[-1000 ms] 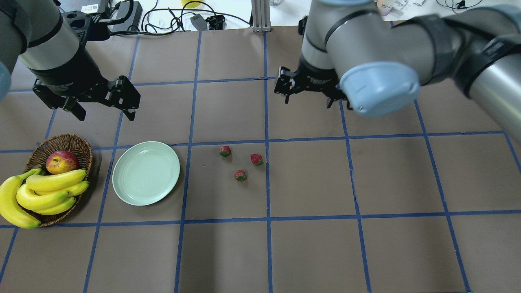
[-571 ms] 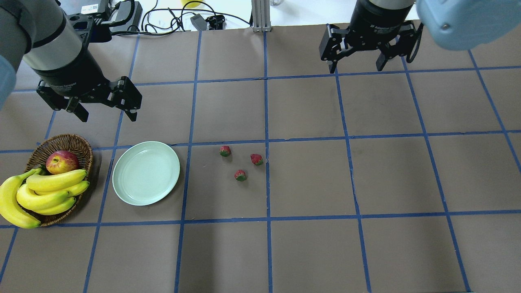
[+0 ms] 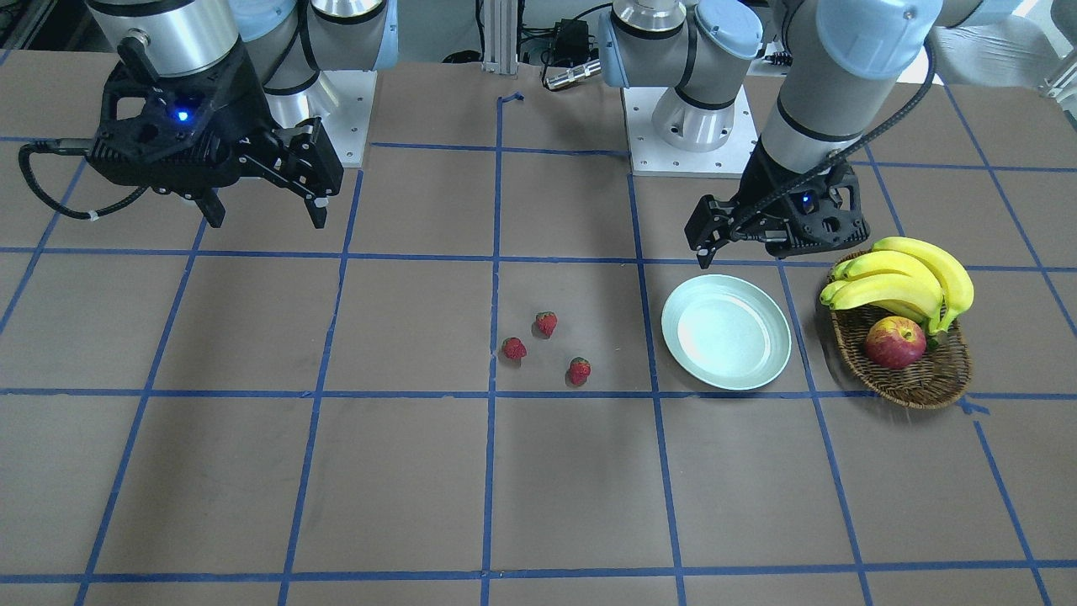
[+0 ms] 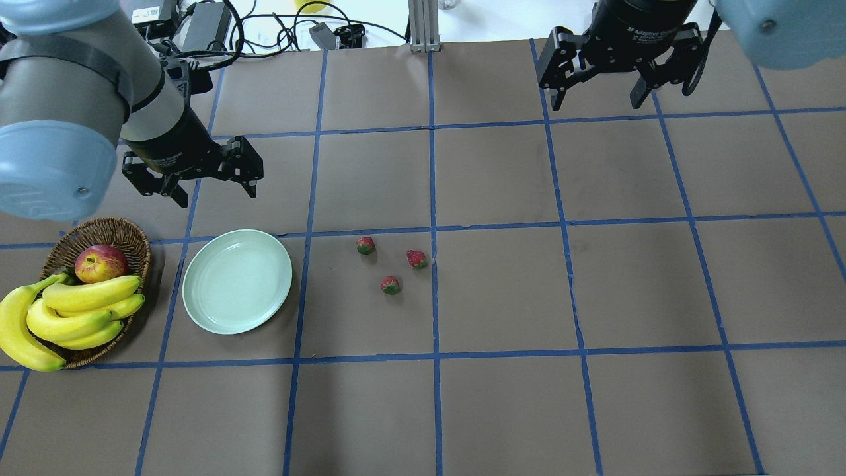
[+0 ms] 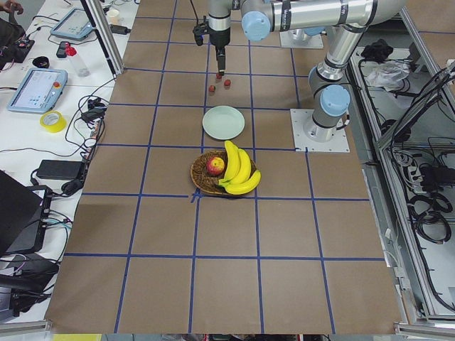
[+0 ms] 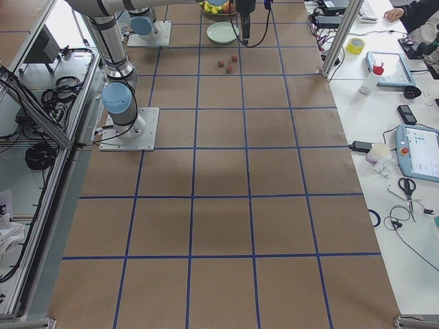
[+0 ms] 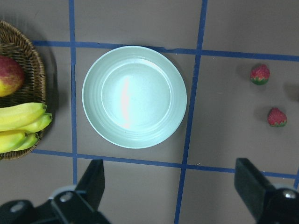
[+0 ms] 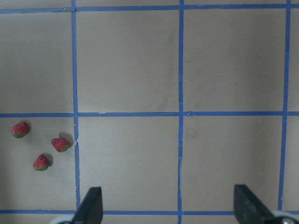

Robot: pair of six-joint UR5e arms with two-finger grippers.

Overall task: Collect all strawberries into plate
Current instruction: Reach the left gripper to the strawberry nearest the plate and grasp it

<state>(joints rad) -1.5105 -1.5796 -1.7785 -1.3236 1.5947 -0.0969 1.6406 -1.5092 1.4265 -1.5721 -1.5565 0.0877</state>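
strawberries (image 4: 390, 285): three, loose cluster mid-bench, near each other but not touching, all on the bare bench (image 4: 502, 284); none in the plate
plate (image 4: 236, 281): empty, on the robot's left of the berries, between them and the basket (image 4: 135, 233)
left gripper (image 4: 215, 192): jaws wide, holding nothing, hovering by the plate's far rim
right gripper (image 4: 598, 102): jaws wide, empty, up at the far edge, well apart from the berries
progress: 0 of 3 by my read, first pick not started
risk 1: berries small and rounded, so an off-centre pinch could squirt one out and roll it away
risk 2: with the cluster this tight, wide jaws coming down on one may knock its neighbours
risk 3: rim is shallow, so a release from height could bounce a berry out
risk 4: both arms going for the same cluster could clash
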